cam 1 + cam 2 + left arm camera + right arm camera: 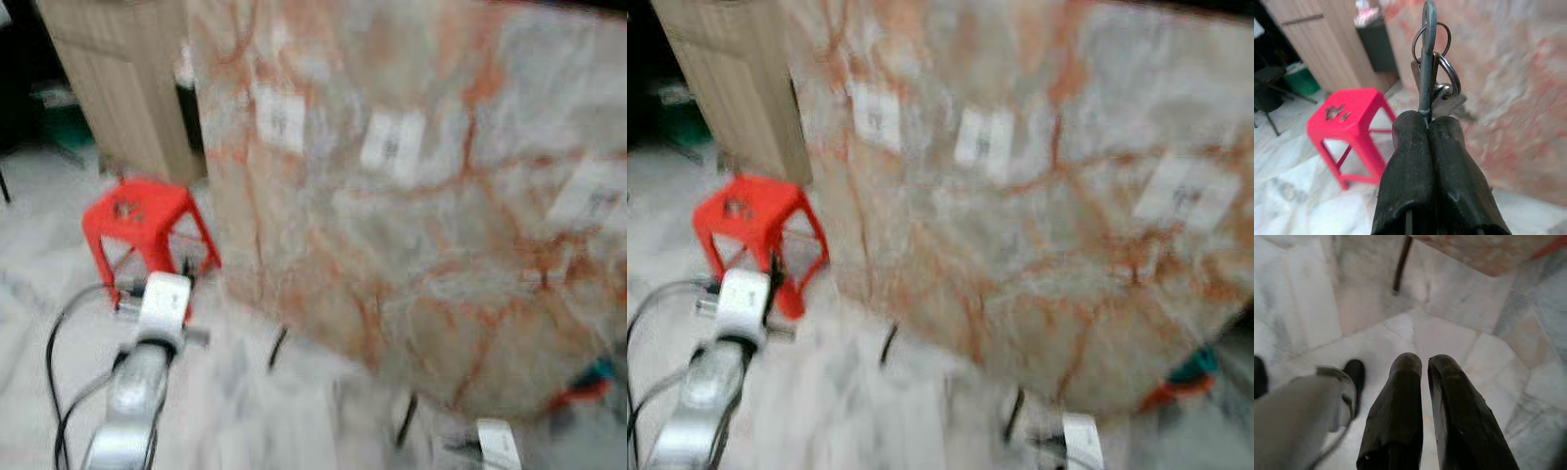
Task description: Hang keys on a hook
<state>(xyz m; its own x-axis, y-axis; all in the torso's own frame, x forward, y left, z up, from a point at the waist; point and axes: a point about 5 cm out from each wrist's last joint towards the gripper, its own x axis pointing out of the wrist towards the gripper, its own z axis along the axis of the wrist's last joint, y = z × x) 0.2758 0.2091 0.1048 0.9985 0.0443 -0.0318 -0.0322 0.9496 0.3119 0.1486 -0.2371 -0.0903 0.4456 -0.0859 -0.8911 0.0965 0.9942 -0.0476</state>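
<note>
The left gripper [1427, 120] is pinched on the keys [1432, 83], which stick straight out beyond its fingertips: the long metal clip stands in line with the fingers, with the rings and key blades bunched just behind it. No hook can be made out; the head views are blurred, so which way it lies from the gripper cannot be told. Ahead of the gripper is the marbled table [421, 225], its top bearing three pale tags, and off to one side, lower down, a red stool [1354, 129] before a wooden cabinet [1327, 44]. The left arm, carrying the bunch, is the one placed to do the hanging. The right gripper [1425, 364] points at the floor [1464, 352], fingers nearly together with a narrow gap, holding nothing. Count: one held bunch of keys, at least two rings, one stool, one table.
</note>
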